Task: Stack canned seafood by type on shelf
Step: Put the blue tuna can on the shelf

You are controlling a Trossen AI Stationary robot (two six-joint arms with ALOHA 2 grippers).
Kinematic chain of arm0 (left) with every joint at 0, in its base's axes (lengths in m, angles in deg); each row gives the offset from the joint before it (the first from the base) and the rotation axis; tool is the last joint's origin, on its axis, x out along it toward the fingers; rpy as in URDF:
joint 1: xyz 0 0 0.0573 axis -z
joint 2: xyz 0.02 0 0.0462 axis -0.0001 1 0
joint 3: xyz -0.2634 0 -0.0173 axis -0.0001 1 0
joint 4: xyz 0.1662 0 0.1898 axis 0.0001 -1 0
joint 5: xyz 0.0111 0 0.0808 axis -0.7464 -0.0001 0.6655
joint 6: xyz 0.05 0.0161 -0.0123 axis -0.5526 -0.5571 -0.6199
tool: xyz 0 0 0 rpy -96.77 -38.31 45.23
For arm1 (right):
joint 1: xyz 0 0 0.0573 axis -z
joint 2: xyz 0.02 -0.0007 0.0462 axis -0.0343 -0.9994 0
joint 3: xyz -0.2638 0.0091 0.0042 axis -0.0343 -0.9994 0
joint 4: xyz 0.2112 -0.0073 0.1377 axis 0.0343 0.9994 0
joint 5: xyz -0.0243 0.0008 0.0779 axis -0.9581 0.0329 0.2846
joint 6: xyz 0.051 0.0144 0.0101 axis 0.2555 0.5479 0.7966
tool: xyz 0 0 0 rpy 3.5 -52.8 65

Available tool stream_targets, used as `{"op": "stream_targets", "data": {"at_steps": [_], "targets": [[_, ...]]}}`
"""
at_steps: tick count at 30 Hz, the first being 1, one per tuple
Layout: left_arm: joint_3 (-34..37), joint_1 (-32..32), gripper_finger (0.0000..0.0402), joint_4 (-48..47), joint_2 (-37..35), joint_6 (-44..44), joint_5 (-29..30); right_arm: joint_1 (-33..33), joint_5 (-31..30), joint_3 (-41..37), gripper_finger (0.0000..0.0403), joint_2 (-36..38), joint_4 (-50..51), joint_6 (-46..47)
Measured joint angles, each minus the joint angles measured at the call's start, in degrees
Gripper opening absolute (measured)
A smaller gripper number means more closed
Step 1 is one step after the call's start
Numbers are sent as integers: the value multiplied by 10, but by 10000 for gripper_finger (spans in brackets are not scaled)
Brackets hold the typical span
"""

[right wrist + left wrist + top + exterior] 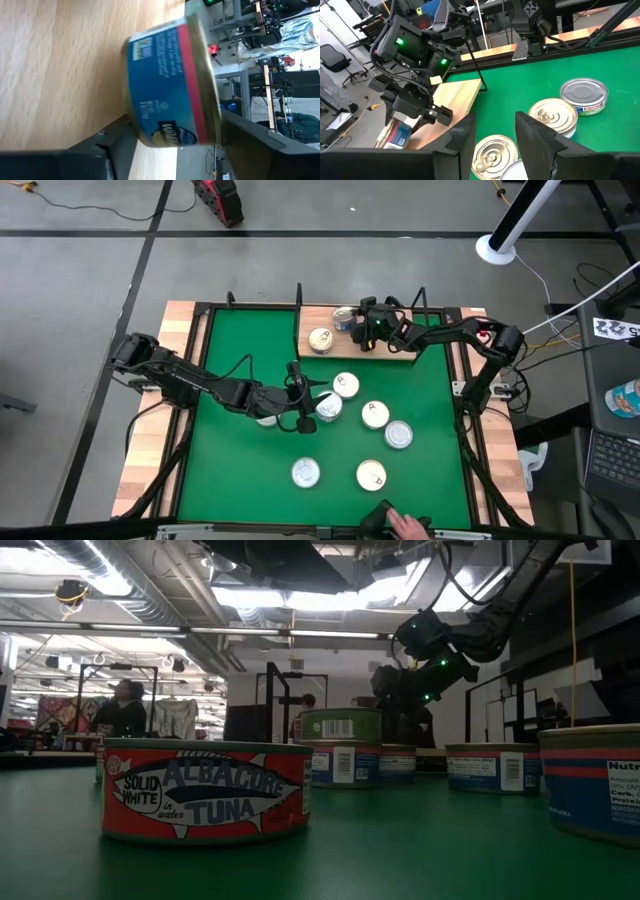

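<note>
The shelf, a light wooden board with black wire posts, stands at the table's far edge. On it stand a gold-topped tin and a silver-topped tin with a blue and red label. My right gripper is open around that tin's near edge. Several more tins of canned seafood stand on the green table. My left gripper hovers open above two gold-topped tins, touching nothing. My right gripper comes at the blue-labelled tin from the table's right, slanting down, one finger by its bottom face and one by its top. The lower fingertip meets the bottom rim on the shelf board. Whether the upper finger touches the top, I cannot tell.
The shelf's thin wire posts rise beside the tins. Wooden planks edge the table. A person's hand shows at the near edge. A red tuna tin stands close to the low camera.
</note>
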Motion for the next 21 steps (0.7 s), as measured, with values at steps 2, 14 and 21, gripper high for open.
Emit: {"op": "stream_targets", "data": {"at_steps": [2, 14, 21], "targets": [[0, 0, 131, 0, 0, 2, 0, 0, 4, 0, 278, 0, 0, 0], [0, 0, 131, 0, 0, 23, 0, 0, 4, 0, 280, 0, 1, 2], [0, 0, 131, 0, 0, 26, 0, 0, -10, 53, 280, 0, 145, 2]]}}
